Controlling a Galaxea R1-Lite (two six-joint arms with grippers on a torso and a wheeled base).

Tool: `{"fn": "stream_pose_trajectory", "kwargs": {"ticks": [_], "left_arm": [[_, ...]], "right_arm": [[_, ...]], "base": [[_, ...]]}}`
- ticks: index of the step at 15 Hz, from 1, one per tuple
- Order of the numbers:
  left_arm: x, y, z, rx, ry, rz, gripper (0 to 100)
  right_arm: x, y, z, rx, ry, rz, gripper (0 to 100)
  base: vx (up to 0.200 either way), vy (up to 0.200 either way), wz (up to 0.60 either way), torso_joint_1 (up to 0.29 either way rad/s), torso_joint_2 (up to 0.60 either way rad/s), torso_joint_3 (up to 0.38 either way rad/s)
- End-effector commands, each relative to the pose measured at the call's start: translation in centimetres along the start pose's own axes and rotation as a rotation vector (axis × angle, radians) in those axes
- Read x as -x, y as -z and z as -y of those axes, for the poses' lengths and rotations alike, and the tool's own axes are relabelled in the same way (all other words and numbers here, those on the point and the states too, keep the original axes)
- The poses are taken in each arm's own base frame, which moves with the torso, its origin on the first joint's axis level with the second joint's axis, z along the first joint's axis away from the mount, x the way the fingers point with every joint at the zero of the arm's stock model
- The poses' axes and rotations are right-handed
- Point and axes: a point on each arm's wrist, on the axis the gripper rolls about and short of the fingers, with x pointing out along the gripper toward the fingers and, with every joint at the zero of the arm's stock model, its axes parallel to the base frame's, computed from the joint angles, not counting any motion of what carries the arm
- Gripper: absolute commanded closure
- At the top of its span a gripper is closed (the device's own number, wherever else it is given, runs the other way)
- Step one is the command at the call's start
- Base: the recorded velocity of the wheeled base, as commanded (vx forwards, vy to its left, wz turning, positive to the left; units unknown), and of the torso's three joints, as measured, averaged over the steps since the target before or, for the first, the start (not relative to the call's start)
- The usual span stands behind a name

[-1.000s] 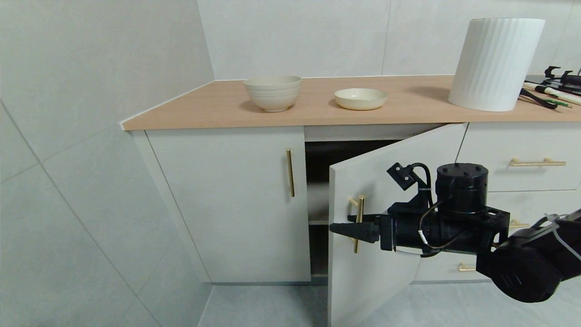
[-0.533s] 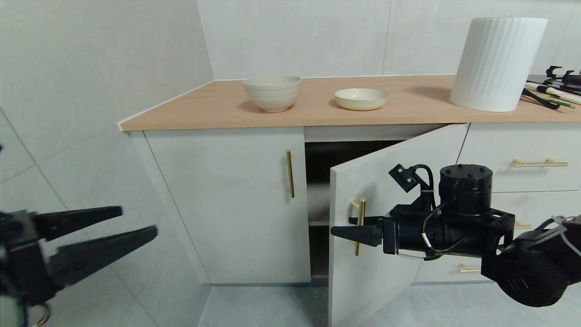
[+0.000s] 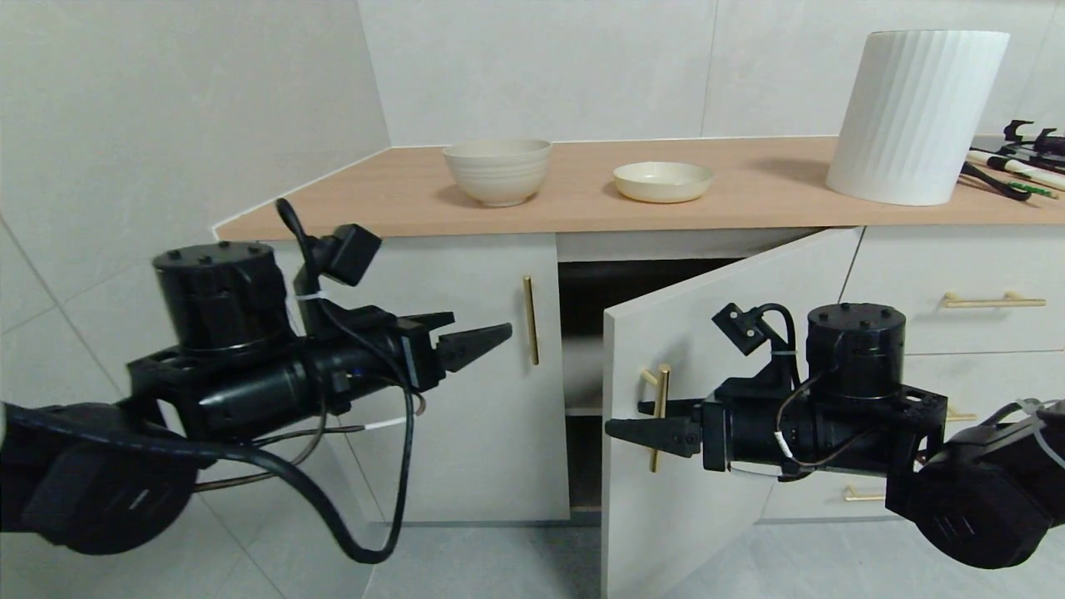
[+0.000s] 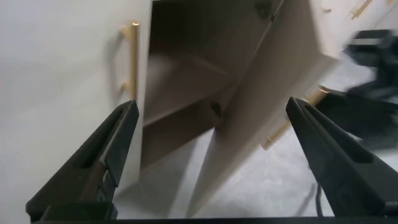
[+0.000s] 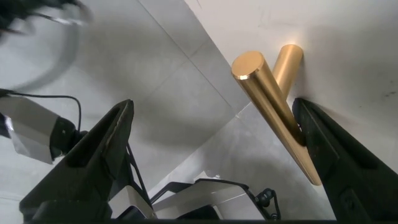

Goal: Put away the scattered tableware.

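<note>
A ribbed cream bowl point(image 3: 497, 170) and a shallow cream dish point(image 3: 663, 180) stand on the wooden countertop point(image 3: 374, 208). Below them the right cabinet door point(image 3: 691, 466) hangs partly ajar, showing a dark shelf inside point(image 4: 186, 81). My right gripper point(image 3: 628, 418) is open at that door's gold handle point(image 3: 657, 412); the handle point(image 5: 273, 93) lies between its fingers, close to one fingertip point(image 5: 311, 124). My left gripper point(image 3: 466, 330) hovers open and holding nothing in front of the closed left door, near its gold handle point(image 3: 531, 319). From the left wrist, my left gripper point(image 4: 212, 107) faces the cabinet gap.
A tall white ribbed container point(image 3: 911, 116) stands at the counter's right, with dark utensils point(image 3: 1011, 170) beyond it. Drawers with gold pulls point(image 3: 990, 298) sit right of the open door. A tiled wall point(image 3: 125, 125) closes the left side.
My left arm has come in from the lower left and moved toward the cabinet front, its gripper open. The right gripper has stayed at the door handle.
</note>
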Motion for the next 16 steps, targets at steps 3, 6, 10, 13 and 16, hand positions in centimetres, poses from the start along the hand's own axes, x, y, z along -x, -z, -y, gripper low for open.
{"fn": "stream_pose_trajectory", "kwargs": {"ticks": [3, 6, 10, 13, 16], "left_arm": [[-5.5, 6.4, 0.5, 0.026, 0.031, -0.090, 0], [-7.0, 7.8, 0.5, 0.069, 0.027, -0.063, 0], [-7.9, 8.3, 0.4, 0.074, 0.035, -0.072, 100], [-8.5, 8.5, 0.5, 0.066, 0.051, -0.066, 100], [-9.8, 9.2, 2.5, 0.041, 0.136, -0.017, 100]], "right_arm": [[-0.7, 0.5, -0.7, 0.004, -0.028, -0.021, 0], [-0.7, 0.6, -1.0, 0.007, -0.034, -0.025, 0], [-0.6, 0.6, -1.0, 0.007, -0.034, -0.025, 0], [-0.6, 0.5, -1.0, 0.008, -0.034, -0.023, 0], [-0.6, 0.6, -1.0, 0.007, -0.034, -0.025, 0]], "base": [[0.000, 0.000, 0.00, 0.000, 0.00, 0.000], [0.000, 0.000, 0.00, 0.000, 0.00, 0.000], [0.000, 0.000, 0.00, 0.000, 0.00, 0.000], [0.000, 0.000, 0.00, 0.000, 0.00, 0.000], [0.000, 0.000, 0.00, 0.000, 0.00, 0.000]]}}
